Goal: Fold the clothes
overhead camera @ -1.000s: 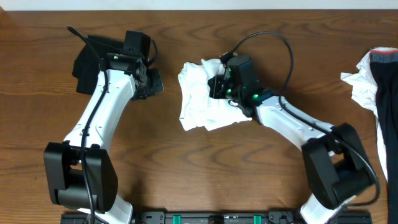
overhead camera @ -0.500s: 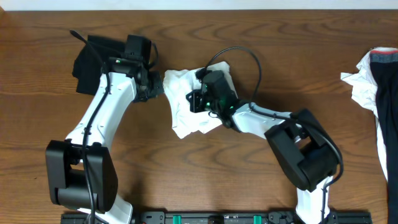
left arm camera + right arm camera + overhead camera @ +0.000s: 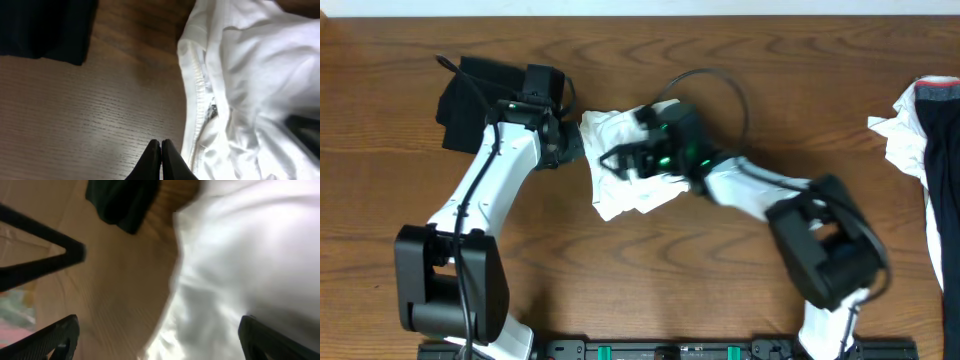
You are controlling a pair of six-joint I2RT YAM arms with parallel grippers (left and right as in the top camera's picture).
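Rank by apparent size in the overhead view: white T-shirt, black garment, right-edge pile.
1. White T-shirt and right-edge pile: look alike, and the pile is cut off by the frame.
2. Black garment: smallest, partly hidden.

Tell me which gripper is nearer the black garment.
Left. The left gripper, shut, hangs between the black garment and the white shirt, at the shirt's edge. The right gripper is open over the shirt, farther away.

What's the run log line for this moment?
white T-shirt: crumpled, unfolded | left gripper: shut, empty, beside T-shirt edge | right gripper: open above T-shirt | black garment: apart, at left
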